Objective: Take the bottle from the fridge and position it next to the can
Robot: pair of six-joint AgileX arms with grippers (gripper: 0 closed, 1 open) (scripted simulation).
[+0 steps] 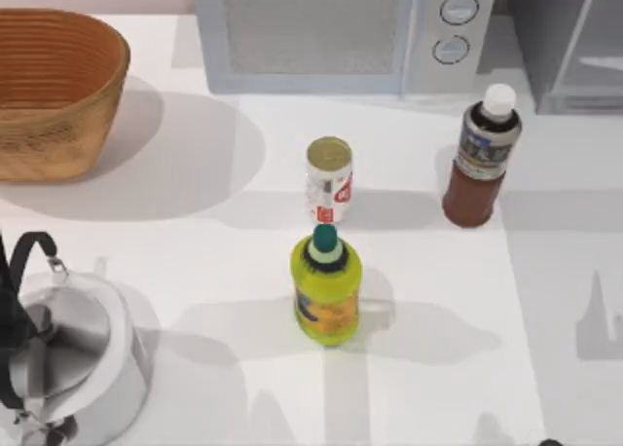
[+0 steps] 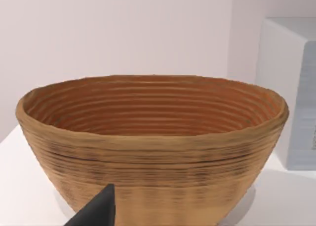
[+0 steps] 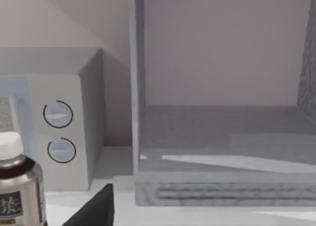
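Surface is flat, matte white; boxy grey fridge stands open at its back right; slim reddish-brown bottle, white-capped, stands upright before it, right of the small cylindrical can with shiny top; each tool's opening I cannot tell.
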